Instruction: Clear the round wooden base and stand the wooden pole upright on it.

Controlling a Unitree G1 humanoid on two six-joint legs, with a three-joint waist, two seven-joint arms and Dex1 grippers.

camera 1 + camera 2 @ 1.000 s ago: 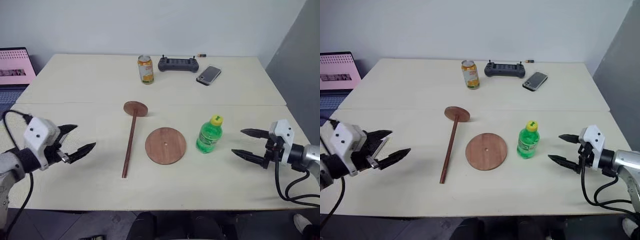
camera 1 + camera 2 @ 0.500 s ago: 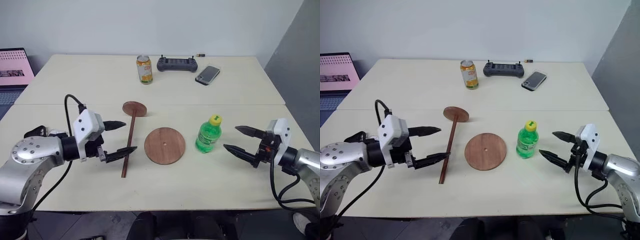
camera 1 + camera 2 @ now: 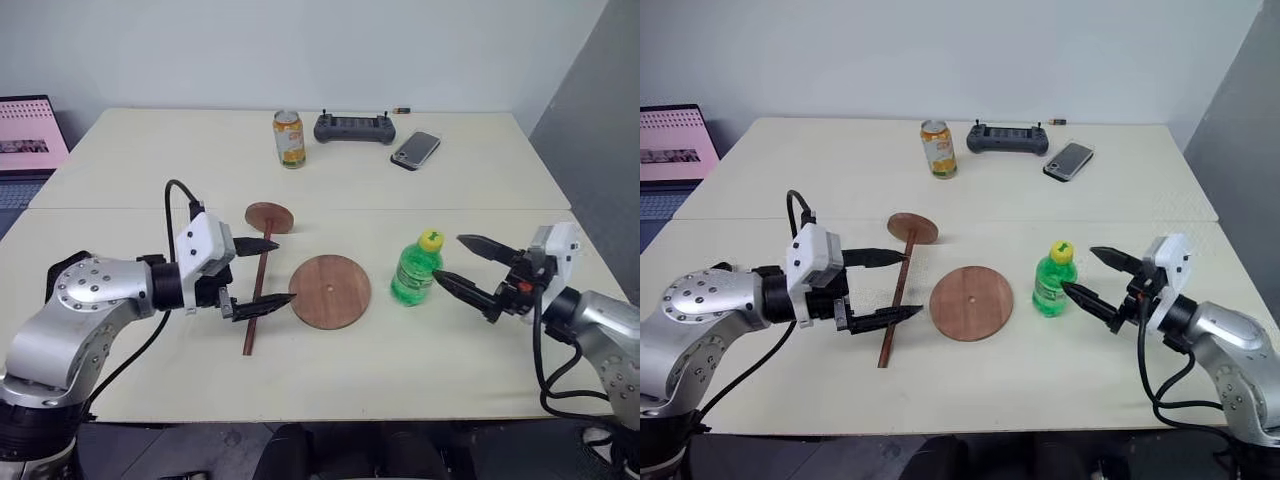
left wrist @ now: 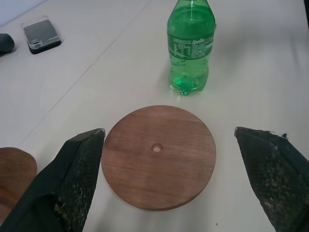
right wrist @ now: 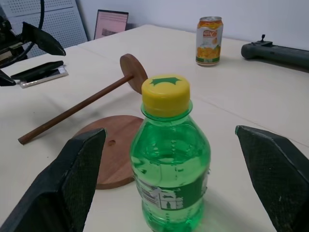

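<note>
A: Pole (image 3: 261, 284)? Flat on the table (image 3: 150, 160), lying near-to-far, disc end far, left of the base (image 3: 330, 291).

B: Left gripper (image 3: 270, 272), nearer, wide open, reaches over it, empty. Right gripper (image 3: 461, 263) open.

Table (image 3: 120, 170) bears base (image 3: 330, 291), pole (image 3: 258, 305), bottle (image 3: 417, 269).

Left arm (image 3: 80, 310) is showing a rounded silver-grey shell with small dark screws dotted around the joint cap, then a black collar and a white boxy wrist block. Black cable is looping off that block at 11 o'clock. Left gripper (image 3: 262, 275) is wearing two black pointed fingers (image 4: 72, 186) with rough, gritty pads. Right arm (image 3: 610, 325) is looking the same: silver shell, white block, black cable hanging at 6 o'clock, right gripper (image 3: 472, 268) fingers black and tapered.
</note>
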